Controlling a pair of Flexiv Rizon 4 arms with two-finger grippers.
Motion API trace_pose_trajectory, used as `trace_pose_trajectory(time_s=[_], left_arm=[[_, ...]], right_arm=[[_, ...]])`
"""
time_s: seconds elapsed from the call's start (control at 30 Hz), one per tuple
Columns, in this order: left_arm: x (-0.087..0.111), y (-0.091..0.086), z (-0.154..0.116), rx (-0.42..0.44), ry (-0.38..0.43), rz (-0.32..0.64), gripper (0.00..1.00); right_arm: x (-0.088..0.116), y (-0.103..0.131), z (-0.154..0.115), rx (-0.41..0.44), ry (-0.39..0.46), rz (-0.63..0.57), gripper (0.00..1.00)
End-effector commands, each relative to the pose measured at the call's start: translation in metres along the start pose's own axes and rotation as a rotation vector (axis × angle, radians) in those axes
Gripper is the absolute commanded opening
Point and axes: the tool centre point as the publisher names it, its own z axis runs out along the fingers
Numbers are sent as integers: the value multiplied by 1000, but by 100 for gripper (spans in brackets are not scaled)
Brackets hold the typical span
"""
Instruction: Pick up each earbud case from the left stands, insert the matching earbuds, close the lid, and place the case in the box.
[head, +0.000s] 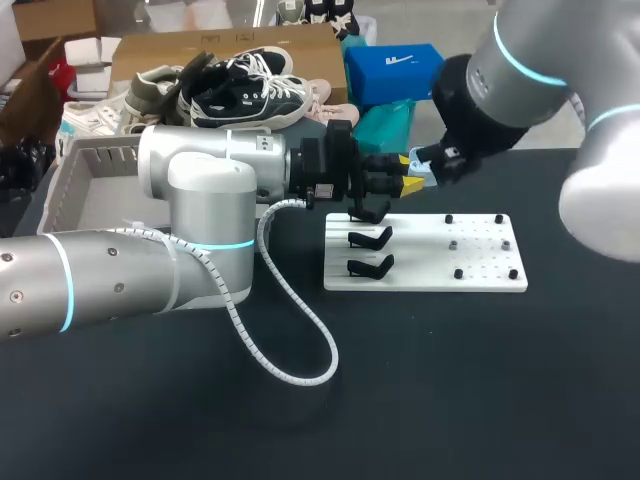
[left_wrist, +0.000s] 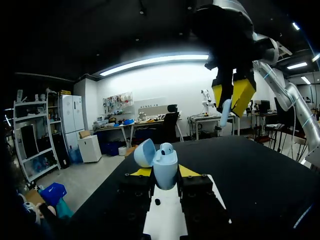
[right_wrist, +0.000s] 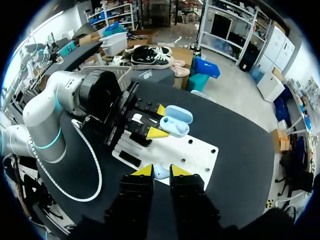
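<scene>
A light blue earbud case stands upright with its lid open, and my left gripper is shut on its body above the white stand plate. One earbud sits inside it. My right gripper hangs just above and beyond the case, shut on a second light blue earbud. In the right wrist view that earbud shows between my right gripper's tips, with the open case ahead of them. Three empty black stands remain on the plate's left side.
A grey basket stands at the table's back left, behind my left arm. The left arm's white cable loops over the table in front of the plate. Small black pegs dot the plate's right half.
</scene>
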Motion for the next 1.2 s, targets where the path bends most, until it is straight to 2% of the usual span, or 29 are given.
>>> trace_pose_trajectory(time_s=[0.03,0.17,0.5,0.83,1.2], left_arm=[[0,0,0,-1,-2,1,0],[0,0,0,-1,-2,1,0],[0,0,0,-1,-2,1,0],[0,0,0,-1,-2,1,0],[0,0,0,-1,-2,1,0]], right_arm=[[-20,-1,9,-9,47,-6,0],[-32,-4,16,-16,45,-9,0],[-48,-9,37,-28,65,-29,0],[-53,-12,48,-34,79,-38,0],[-55,-15,46,-49,66,-70,0]])
